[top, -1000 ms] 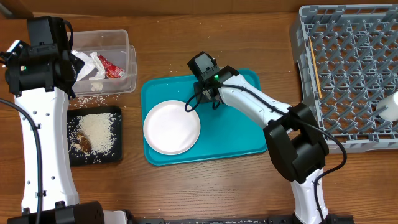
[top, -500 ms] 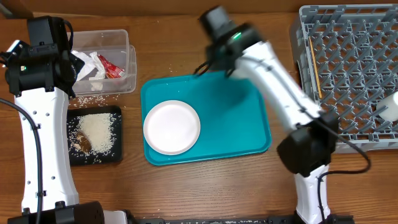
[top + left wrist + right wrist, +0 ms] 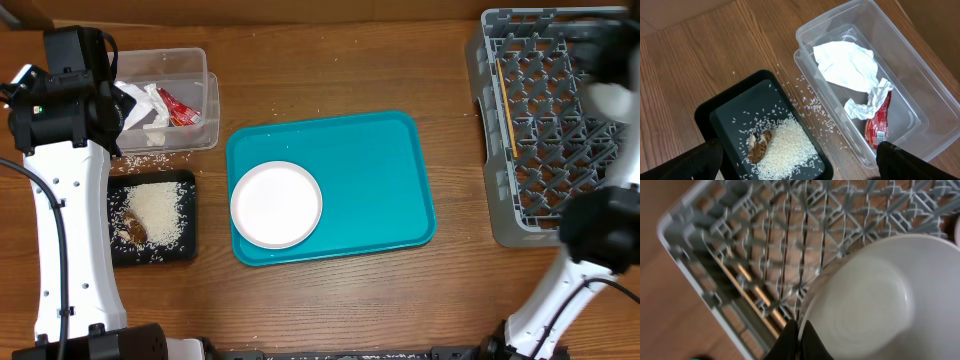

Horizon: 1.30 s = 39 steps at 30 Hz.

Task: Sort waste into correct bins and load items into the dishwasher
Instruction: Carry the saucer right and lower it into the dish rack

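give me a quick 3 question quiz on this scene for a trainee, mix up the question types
1. True or false: the white plate lies on the teal tray.
2. The red wrapper lies in: A clear tub, B teal tray, C white plate.
3. Fill in: the right end effector is shut on the rim of a white ____.
Key: 1 true; 2 A; 3 bowl.

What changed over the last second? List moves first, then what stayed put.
The right arm swung from the teal plastic serving tray, beside the round white flat plate, up and across to the square grey plastic dish rack. The right gripper is shut on the rim of a white bowl above the rack. Unchanged: plate, tray, left arm, clear plastic tub, black tray.
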Tool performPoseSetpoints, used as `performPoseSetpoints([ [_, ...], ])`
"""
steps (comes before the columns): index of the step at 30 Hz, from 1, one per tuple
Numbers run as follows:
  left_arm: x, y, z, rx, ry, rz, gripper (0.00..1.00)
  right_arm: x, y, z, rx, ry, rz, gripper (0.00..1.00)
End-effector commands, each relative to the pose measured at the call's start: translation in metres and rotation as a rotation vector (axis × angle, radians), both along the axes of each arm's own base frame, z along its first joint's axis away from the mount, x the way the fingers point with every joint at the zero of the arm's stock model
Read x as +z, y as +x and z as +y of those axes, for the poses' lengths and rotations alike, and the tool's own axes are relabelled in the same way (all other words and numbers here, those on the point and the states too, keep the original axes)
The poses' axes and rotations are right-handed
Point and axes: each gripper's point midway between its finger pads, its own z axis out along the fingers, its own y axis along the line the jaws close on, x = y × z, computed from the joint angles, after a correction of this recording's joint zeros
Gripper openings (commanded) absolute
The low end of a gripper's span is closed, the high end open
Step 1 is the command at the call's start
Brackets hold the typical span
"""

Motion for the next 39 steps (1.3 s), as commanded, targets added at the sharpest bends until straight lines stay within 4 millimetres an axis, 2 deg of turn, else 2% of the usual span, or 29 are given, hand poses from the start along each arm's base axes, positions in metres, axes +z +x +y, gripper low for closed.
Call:
performPoseSetpoints([
  [1, -0.003, 0.001, 0.001, 0.017, -0.002, -0.001, 1.0, 0.02, 0.009, -0.004, 0.208, 0.254, -0.243, 0.04],
  [5, -0.003, 0.001, 0.001, 0.017, -0.002, -0.001, 1.0, 0.033, 0.008, -0.029, 0.248, 0.396, -0.432, 0.04],
  [8, -0.003, 0.001, 0.001, 0.017, -0.002, -0.001, 1.0, 0.026, 0.01, -0.045, 0.281, 0.46, -0.542, 0.04],
  [11, -0.003, 0.001, 0.001, 0.017, -0.002, -0.001, 1.0, 0.02, 0.014, -0.047, 0.345, 0.511, -0.637, 0.04],
  [14, -0.003, 0.001, 0.001, 0.017, -0.002, -0.001, 1.0, 0.026, 0.018, -0.037, 0.49, 0.572, -0.787, 0.04],
  [16, -0.003, 0.001, 0.001, 0.017, -0.002, -0.001, 1.0, 0.026, 0.022, -0.035, 0.517, 0.601, -0.836, 0.04],
  [21, -0.003, 0.001, 0.001, 0.017, -0.002, -0.001, 1.0, 0.013, 0.031, -0.038, 0.496, 0.598, -0.829, 0.04],
  [30, -0.003, 0.001, 0.001, 0.017, -0.002, -0.001, 1.0, -0.058, 0.038, -0.063, 0.275, 0.697, -0.694, 0.04],
  [33, -0.003, 0.001, 0.001, 0.017, -0.002, -0.001, 1.0, -0.076, 0.035, -0.074, 0.199, 0.661, -0.636, 0.04],
  [35, -0.003, 0.001, 0.001, 0.017, -0.002, -0.001, 1.0, -0.081, 0.032, -0.082, 0.162, 0.637, -0.615, 0.04],
  [39, -0.003, 0.001, 0.001, 0.017, -0.002, -0.001, 1.0, -0.072, 0.019, -0.1, 0.117, 0.624, -0.627, 0.04],
])
